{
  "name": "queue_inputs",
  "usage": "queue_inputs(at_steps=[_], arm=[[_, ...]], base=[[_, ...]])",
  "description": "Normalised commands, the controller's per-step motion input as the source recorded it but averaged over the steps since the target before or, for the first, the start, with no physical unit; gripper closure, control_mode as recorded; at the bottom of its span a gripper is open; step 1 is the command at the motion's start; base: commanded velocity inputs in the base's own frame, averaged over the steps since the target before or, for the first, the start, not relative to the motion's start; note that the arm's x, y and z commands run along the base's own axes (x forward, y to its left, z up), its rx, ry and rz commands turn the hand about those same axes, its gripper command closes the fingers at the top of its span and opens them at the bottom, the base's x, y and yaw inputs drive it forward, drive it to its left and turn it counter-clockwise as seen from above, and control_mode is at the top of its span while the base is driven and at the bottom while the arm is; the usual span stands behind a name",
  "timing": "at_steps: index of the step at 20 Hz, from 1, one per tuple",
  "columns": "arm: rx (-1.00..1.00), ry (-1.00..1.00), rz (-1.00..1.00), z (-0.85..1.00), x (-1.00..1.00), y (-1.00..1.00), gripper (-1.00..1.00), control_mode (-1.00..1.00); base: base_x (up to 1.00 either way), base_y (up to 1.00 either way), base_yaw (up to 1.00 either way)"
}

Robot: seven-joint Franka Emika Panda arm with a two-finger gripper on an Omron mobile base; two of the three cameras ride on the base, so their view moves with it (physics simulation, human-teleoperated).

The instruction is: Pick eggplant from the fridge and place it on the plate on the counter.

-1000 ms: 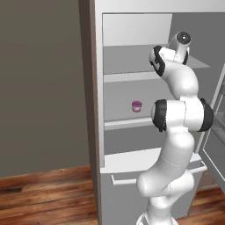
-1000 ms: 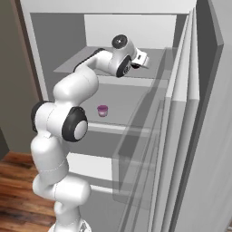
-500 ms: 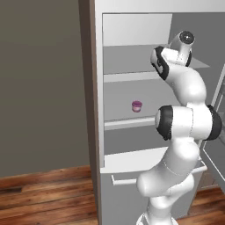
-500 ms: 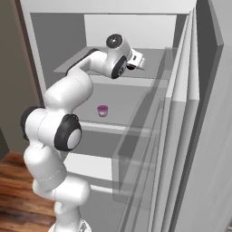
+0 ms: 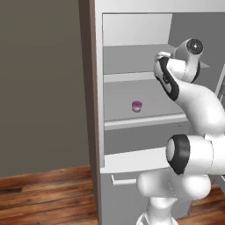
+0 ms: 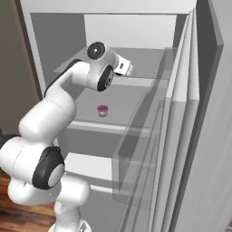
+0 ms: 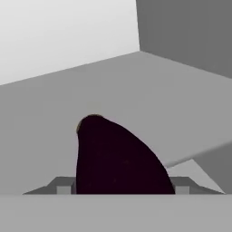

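I see the tall light grey fridge [image 5: 99, 88] standing open, with its white-grey inside and flat shelves. My white robot arm reaches up into it, to the upper shelf [image 6: 154, 56].

In the hand view, the glossy dark purple-black eggplant [image 7: 118, 158] sits right in front of the camera. It is big and close, and it fills the space between the two sides of the gripper [image 7: 122, 190]. The grey finger tips [image 7: 65, 186] show just beside it on each side, low in the picture. The gripper looks clamped on the eggplant, with the jaws pressed to its sides. Behind it I see the pale grey shelf floor and the back corner of the fridge.

In the right base view, the end of the hand [image 6: 122, 68] points into the fridge just above the upper shelf.

One shelf lower stands a small pink-purple cup with a white band [image 5: 136, 106]. It is upright, alone, and well apart from the hand.

Below the shelves I see the lower drawer with its bar handle [image 5: 125, 180]. A brown wooden floor [image 5: 44, 197] lies beside the fridge.
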Motion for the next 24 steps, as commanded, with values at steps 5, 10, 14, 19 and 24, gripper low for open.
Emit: queue_inputs(at_steps=[5, 10, 14, 19, 24], arm=[[0.04, -0.13, -0.06, 0.41, -1.0, 0.21, 1.0, -1.0], [0.01, -0.03, -0.09, 0.26, -1.0, 0.35, 1.0, -1.0], [0.0, 0.0, -0.07, 0.06, -1.0, 0.35, 1.0, -1.0], [0.0, 0.1, -0.01, 0.01, -1.0, 0.13, 1.0, -1.0], [0.0, 0.13, 0.1, 0.0, -1.0, 0.0, 1.0, -1.0]], base=[[0.0, 0.0, 0.0], [0.0, 0.0, 0.0], [0.0, 0.0, 0.0], [0.0, 0.0, 0.0], [0.0, 0.0, 0.0]])
